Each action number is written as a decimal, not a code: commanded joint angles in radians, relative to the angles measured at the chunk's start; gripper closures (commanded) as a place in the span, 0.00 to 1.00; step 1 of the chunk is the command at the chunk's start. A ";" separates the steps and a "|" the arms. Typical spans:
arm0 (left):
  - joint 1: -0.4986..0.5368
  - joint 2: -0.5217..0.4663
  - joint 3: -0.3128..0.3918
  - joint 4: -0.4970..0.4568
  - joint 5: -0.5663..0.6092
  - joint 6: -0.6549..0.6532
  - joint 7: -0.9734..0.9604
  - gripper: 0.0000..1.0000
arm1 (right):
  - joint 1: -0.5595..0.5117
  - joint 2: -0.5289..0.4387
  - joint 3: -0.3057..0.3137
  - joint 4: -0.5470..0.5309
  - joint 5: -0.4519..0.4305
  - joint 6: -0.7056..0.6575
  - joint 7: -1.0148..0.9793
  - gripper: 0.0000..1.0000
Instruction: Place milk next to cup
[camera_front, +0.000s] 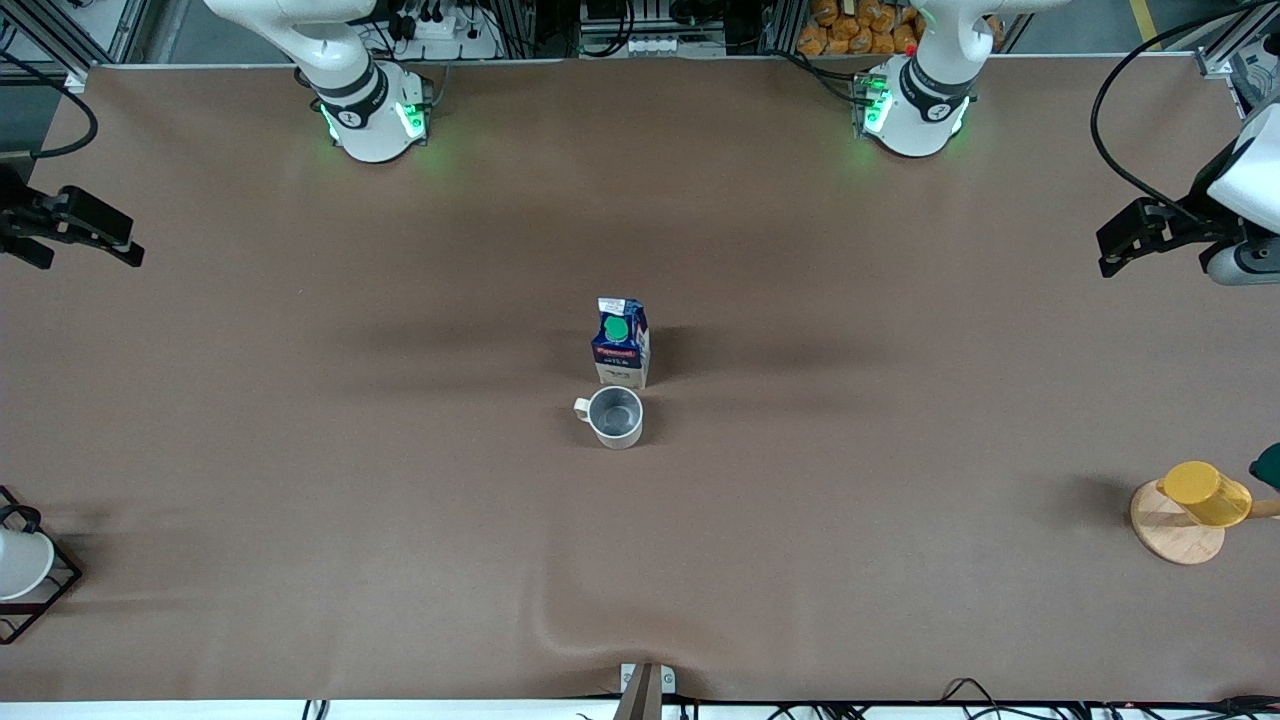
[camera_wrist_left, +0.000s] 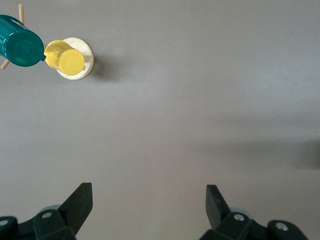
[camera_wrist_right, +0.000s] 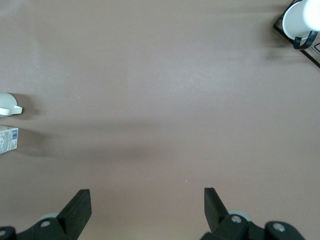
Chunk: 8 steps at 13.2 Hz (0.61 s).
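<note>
The left gripper (camera_front: 1120, 245), a black two-fingered claw of hard angular plastic, hangs released and empty over bare table at the left arm's end, its wedge-shaped fingers (camera_wrist_left: 80, 202) spread wide apart in the left wrist view. The right gripper (camera_front: 100, 235), of the same matte black build, hangs likewise released and empty over the right arm's end, its fingers (camera_wrist_right: 79, 207) equally splayed; both arms wait. Below them spreads the table (camera_front: 400, 520), covered in a smooth brown sheet that puckers into a soft ridge at the edge nearest the front camera. At the right arm's end a black wire rack (camera_front: 45, 600) with thin angular bars holds a glossy white cup (camera_front: 20, 562). At the left arm's end a round pale wooden base (camera_front: 1165, 535) carries a tilted yellow cup (camera_front: 1205, 493) of shiny plastic, and a dark green cylinder (camera_wrist_left: 19, 45) sits just beside it. At mid-table the milk (camera_front: 621, 343) stands upright, a small gable-top carton in dark blue card with a flat round green cap, pale side panels and a red label strip. The cup (camera_front: 613, 416), a light grey-beige cylindrical mug with a small looped handle and a dull grey inside, stands just beside the carton, nearer to the front camera.
</note>
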 joint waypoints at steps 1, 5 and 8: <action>-0.007 -0.014 0.008 -0.012 -0.008 0.008 0.005 0.00 | -0.017 -0.009 0.014 0.007 0.001 -0.015 0.013 0.00; -0.003 -0.018 0.008 -0.012 -0.037 0.001 0.005 0.00 | -0.017 -0.009 0.016 0.007 0.001 -0.015 0.013 0.00; -0.004 -0.020 0.008 -0.012 -0.062 -0.005 0.003 0.00 | -0.017 -0.009 0.016 0.007 0.001 -0.015 0.013 0.00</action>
